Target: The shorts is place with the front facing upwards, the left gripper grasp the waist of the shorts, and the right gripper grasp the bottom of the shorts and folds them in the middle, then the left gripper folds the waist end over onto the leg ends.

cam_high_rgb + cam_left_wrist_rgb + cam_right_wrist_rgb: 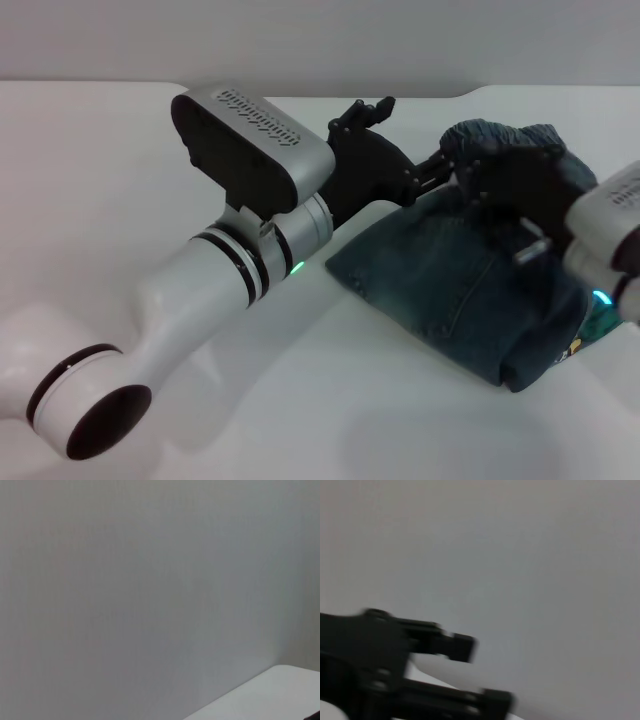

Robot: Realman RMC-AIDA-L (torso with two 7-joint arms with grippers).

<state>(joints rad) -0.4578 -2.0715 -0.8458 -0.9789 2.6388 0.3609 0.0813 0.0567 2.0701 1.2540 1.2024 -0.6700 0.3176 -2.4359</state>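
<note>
**Both grippers at the far end of the folded denim shorts**

Fingers of the left gripper (pixel 400 135) stand apart: one black finger (pixel 365 112) rises clear of the cloth, pointing toward the far wall, and the other (pixel 432 168) runs along the far edge of the denim shorts (pixel 460 290), well above the fabric. Nothing shows between them. In the right wrist view the same gripper (pixel 487 672) appears farther off, its two dark fingertips spread with bare wall showing in the gap.

The right gripper (pixel 505 170) sits just beside it, at the bunched, raised far end of the shorts. Its black body covers the cloth there, and denim bulges up around and behind it. Whether its fingers are spread or clamped on the fabric cannot be told from the head view, and its own wrist camera does not show them.

The shorts lie on the white table (pixel 120 180), right of centre, doubled over into a compact dark-blue slab. A seam with tan stitching runs down the top layer. The near corner shows a thick folded edge, and a small bright patch of colour peeks out at the right side under the right arm (pixel 610 230).

The left arm (pixel 200 280) reaches diagonally from the near left, its grey wrist housing (pixel 255 140) above the table. The left wrist view gives only grey wall and a sliver of table edge (pixel 270 692).
</note>
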